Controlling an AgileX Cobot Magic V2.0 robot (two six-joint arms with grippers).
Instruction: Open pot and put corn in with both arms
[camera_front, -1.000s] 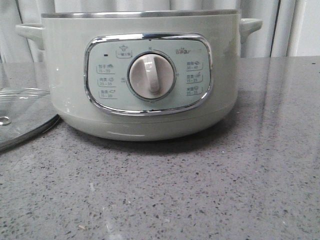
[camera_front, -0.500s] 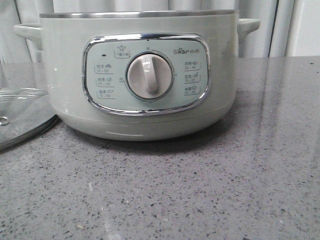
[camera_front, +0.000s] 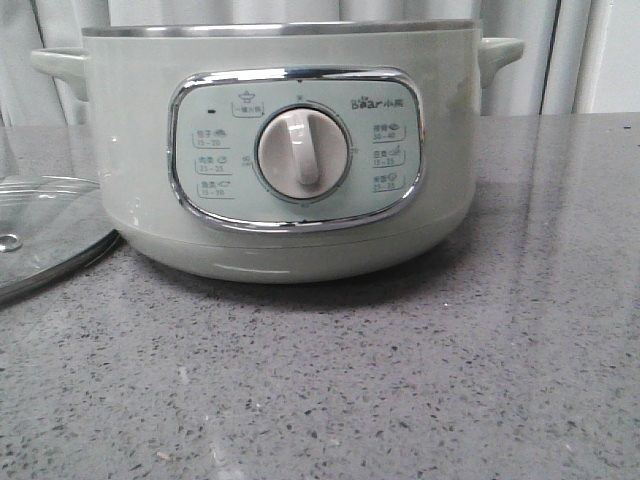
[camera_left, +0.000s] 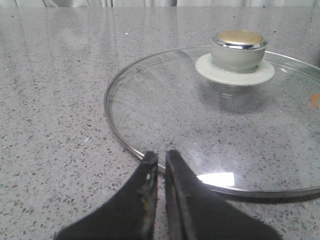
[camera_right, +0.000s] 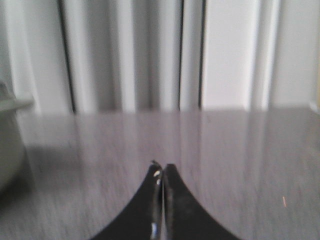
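**Lid off, corn nowhere in sight**

Your pot (camera_front: 280, 150) stands open on the tabletop (camera_front: 400, 380), dial facing the front camera, and the glass lid (camera_front: 45, 235) lies flat just to its left, near the wall of the pot. So the opening step looks done, and the corn is what remains.

Your left gripper (camera_left: 160, 160) hovers low at the lid's metal rim, its fingers (camera_left: 145, 200) nearly pressed together with only a thin gap and nothing between them. Your right gripper (camera_right: 161, 172) has its fingers pressed together and empty too, pointing across bare tabletop toward the curtain (camera_right: 130, 55), with an edge of the pot at the side of its view.

No view shows the corn. From the front you see only the pot's outer wall and steel rim, never the inside, so you cannot tell whether the cob is already in there. If it is not, your next move is to find it, spread one gripper's fingers, and bring the cob over the rim.

The lid is cut off at the frame edge in the front view, and the right wrist view is blurred.
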